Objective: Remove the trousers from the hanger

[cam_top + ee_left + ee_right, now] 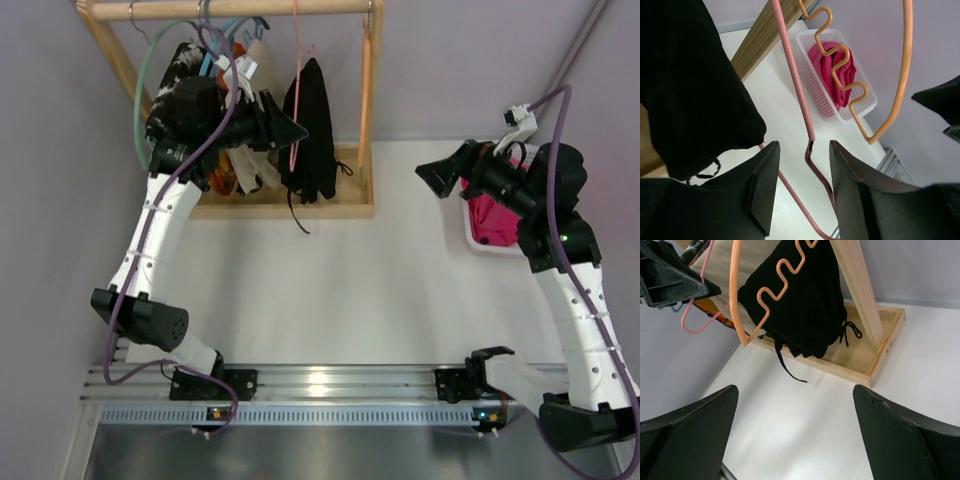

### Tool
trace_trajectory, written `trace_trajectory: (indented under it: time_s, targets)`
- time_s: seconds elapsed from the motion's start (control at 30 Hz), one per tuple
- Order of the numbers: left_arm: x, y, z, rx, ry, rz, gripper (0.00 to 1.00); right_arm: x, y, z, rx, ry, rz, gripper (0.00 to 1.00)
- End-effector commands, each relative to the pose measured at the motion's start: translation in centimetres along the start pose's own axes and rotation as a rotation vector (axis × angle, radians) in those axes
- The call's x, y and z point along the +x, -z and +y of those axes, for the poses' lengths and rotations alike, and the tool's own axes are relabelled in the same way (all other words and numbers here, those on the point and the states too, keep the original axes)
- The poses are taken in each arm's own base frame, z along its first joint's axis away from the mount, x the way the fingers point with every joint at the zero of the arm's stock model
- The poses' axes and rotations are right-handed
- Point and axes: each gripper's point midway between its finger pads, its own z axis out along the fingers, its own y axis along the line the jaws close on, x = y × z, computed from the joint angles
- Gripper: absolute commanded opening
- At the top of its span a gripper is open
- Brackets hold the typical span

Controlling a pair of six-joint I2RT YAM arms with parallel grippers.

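Note:
The black trousers [312, 135] hang from the wooden rack [240, 9], a drawstring dangling to the table. The pink hanger bears them. They also show in the left wrist view [690, 90] and the right wrist view [805, 300]. The magenta trousers [492, 222] lie folded in a white basket [470, 238] at the right. My left gripper [295, 128] is open beside the black trousers, and the pink hanger's [790, 70] lower wire passes between its fingers [804, 147]. My right gripper [432, 178] is open and empty above the table, left of the basket.
A bare orange wavy hanger [860, 92] hangs right of the pink one. Other clothes and hangers [235, 70] crowd the rack's left half. The rack's wooden base tray [875, 355] and upright post [855, 285] stand behind the black trousers.

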Motion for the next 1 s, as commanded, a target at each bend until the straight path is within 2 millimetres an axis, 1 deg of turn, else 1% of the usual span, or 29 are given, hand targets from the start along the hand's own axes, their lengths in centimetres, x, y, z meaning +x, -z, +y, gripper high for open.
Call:
trace_trajectory:
  time_s: [0.0,0.03,0.07,0.1,0.13,0.17,0.2,0.27,0.3,0.4,0.5,0.7,0.77,0.8,0.87,0.9,0.93,0.97]
  targets:
    - [-2.2,0.1,-2.5,0.089,0.026,-0.087,0.5,-1.2,0.3,0.3,-0.011,0.011,-0.049,0.99]
    - [-2.5,0.1,-2.8,0.109,0.037,-0.097,0.5,-1.2,0.2,0.2,-0.011,0.01,-0.046,0.99]
    - [-2.1,-0.2,-2.8,0.13,0.057,-0.092,0.49,-1.2,0.2,0.3,-0.012,0.01,-0.048,0.99]
    - [-2.5,-0.1,-3.3,0.151,0.061,-0.112,0.49,-1.2,0.3,0.3,-0.013,0.009,-0.049,0.99]
    - [-3.4,-0.1,-4.0,0.184,0.063,-0.151,0.48,-1.3,0.3,0.3,-0.013,0.011,-0.051,0.99]
    - [-3.2,-0.3,-3.8,0.195,0.075,-0.156,0.48,-1.3,0.3,0.3,-0.012,0.013,-0.051,0.99]
    - [-3.8,-0.3,-4.2,0.216,0.078,-0.178,0.48,-1.2,0.4,0.3,-0.01,0.011,-0.049,0.99]
    - [-4.1,-0.6,-4.3,0.223,0.088,-0.184,0.47,-1.2,0.5,0.3,-0.01,0.019,-0.051,0.99]
    - [-4.0,-1.3,-3.9,0.222,0.11,-0.171,0.46,-1.0,0.4,0.2,-0.007,0.016,-0.047,0.99]
    - [-4.2,-2.2,-3.5,0.222,0.128,-0.165,0.44,-1.1,0.4,0.2,-0.008,0.013,-0.05,0.99]
    - [-4.7,-2.6,-3.5,0.242,0.14,-0.18,0.41,-1.1,0.5,0.2,-0.007,0.012,-0.051,0.99]
    - [-4.6,-3.6,-3.3,0.266,0.177,-0.172,0.4,-1.0,0.6,0.0,-0.005,0.019,-0.05,0.99]
    - [-4.4,-3.9,-3.3,0.271,0.193,-0.167,0.36,-1.0,0.6,0.0,-0.003,0.021,-0.051,0.99]
    - [-4.9,-3.7,-3.6,0.289,0.183,-0.185,0.35,-0.9,0.6,0.0,-0.005,0.021,-0.05,0.99]
    - [-4.8,-3.7,-4.0,0.317,0.197,-0.18,0.3,-0.9,0.6,0.0,-0.004,0.02,-0.049,0.99]
    - [-5.2,-3.4,-4.6,0.344,0.182,-0.198,0.27,-0.9,0.6,0.0,-0.006,0.021,-0.049,0.99]
    - [-5.1,-3.4,-4.6,0.357,0.181,-0.197,0.24,-0.9,0.6,0.0,-0.006,0.021,-0.049,0.99]
    - [-5.3,-3.1,-5.1,0.37,0.184,-0.203,0.19,-0.9,0.6,-0.1,-0.006,0.02,-0.048,0.99]
